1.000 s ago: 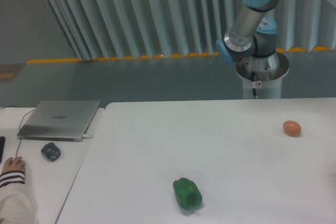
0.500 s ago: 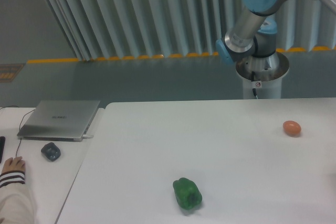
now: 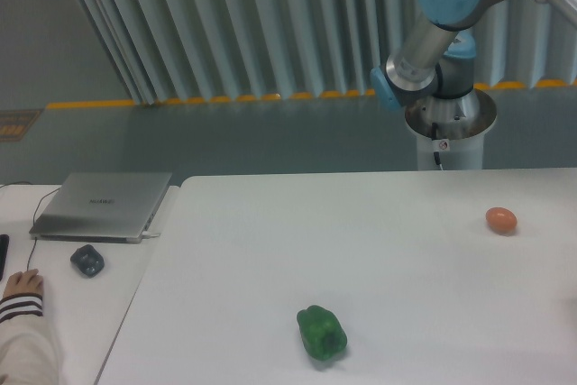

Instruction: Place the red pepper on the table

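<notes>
The red pepper is out of view. The white table [image 3: 270, 250] fills the lower right of the camera view. Only the arm's base and elbow joints [image 3: 437, 33] show at the upper right; the arm runs off the right edge and the gripper is not in view.
A green bell pepper [image 3: 322, 333] lies near the table's front edge. A small orange egg-shaped thing [image 3: 501, 219] sits at the right. On the narrower desk at left are a closed laptop [image 3: 102, 204], a dark mouse [image 3: 87, 260] and a person's hand [image 3: 22, 288].
The arm's upper elbow joint has shifted slightly to the right. Nothing on the table has moved.
</notes>
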